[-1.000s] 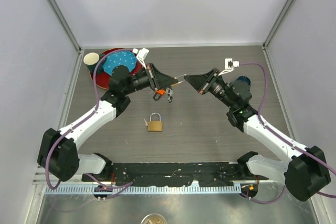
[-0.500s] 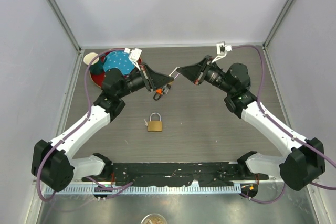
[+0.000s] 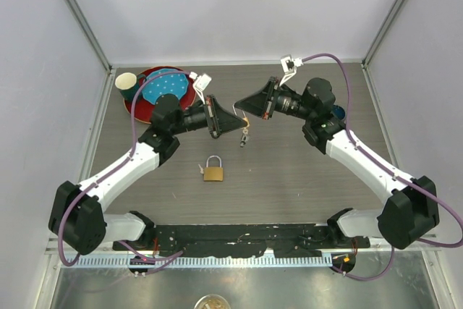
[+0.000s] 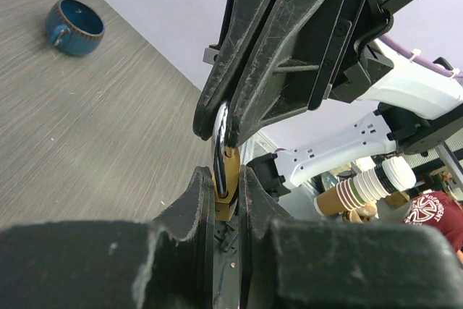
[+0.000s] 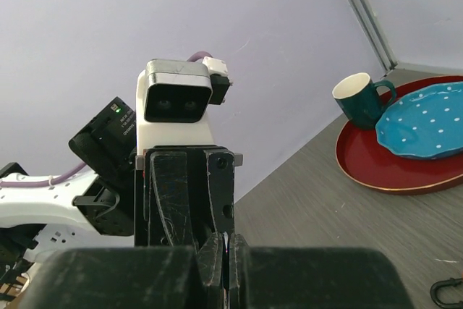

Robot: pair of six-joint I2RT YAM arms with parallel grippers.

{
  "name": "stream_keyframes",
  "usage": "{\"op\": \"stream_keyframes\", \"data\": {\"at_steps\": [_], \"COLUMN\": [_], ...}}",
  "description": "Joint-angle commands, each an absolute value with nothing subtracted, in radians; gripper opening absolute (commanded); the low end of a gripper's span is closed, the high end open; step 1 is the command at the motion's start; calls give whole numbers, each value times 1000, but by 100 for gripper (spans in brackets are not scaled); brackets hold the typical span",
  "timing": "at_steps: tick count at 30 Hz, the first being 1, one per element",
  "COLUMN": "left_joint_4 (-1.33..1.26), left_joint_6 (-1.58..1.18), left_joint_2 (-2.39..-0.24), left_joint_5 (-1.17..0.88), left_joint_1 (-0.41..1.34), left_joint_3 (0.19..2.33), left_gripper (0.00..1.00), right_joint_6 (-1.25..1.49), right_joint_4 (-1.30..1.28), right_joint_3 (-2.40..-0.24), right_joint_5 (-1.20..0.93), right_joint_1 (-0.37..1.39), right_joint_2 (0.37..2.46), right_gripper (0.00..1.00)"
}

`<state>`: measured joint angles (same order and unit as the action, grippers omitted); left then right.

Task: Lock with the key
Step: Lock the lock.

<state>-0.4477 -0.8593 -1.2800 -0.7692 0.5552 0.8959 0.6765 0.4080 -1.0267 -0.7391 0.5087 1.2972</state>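
Note:
A brass padlock (image 3: 213,171) lies flat on the table, shackle up, below both grippers. My left gripper (image 3: 239,124) and right gripper (image 3: 239,105) meet tip to tip above the table's middle. A small key bunch (image 3: 244,135) hangs under them. In the left wrist view my left gripper (image 4: 221,176) is shut on a small brass padlock (image 4: 231,168). Its silver shackle (image 4: 221,132) runs up into the right gripper (image 4: 217,122). In the right wrist view my right gripper (image 5: 224,242) is shut on a thin silver piece, facing the left gripper (image 5: 189,197).
A red tray (image 3: 139,106) with a blue dotted plate (image 3: 165,86) and a dark green mug (image 3: 126,81) stands at the back left. A blue cup (image 4: 74,27) sits on the table at the right. Grey walls enclose the table.
The right gripper has swung left and a little up, the left gripper a little towards me. Their tips now meet, and the key bunch hangs below them.

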Motion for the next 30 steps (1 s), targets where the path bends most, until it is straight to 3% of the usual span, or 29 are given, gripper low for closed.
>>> {"op": "stream_keyframes", "data": {"at_steps": [1,9,12,20,30], "left_joint_4": [-414,-321,-307,-288,-301], "left_joint_6": [-805,-747,-738,-715,-716], "left_joint_2": [-1296,-1246,-1229,-1216,-1235], "left_joint_5": [-703,-683,-698,-808,-946], "left_joint_1": [601,595,586,578,580], "left_joint_3": [899,913,911,934,976], "left_gripper": [0,0,0,0,0], "right_joint_6": [735,667,676,669,637], "right_joint_4": [486,382,382,357,316], "right_joint_3": [-1066,-1054,-1046,-1040,-1020], "right_joint_5": [-856,-850,-887,-1038,-1040], "right_joint_1": [592,499,453,402,402], "right_joint_2": [1261,1204,1187,1200,1224], "right_gripper": [6,43,51,57,59]}}
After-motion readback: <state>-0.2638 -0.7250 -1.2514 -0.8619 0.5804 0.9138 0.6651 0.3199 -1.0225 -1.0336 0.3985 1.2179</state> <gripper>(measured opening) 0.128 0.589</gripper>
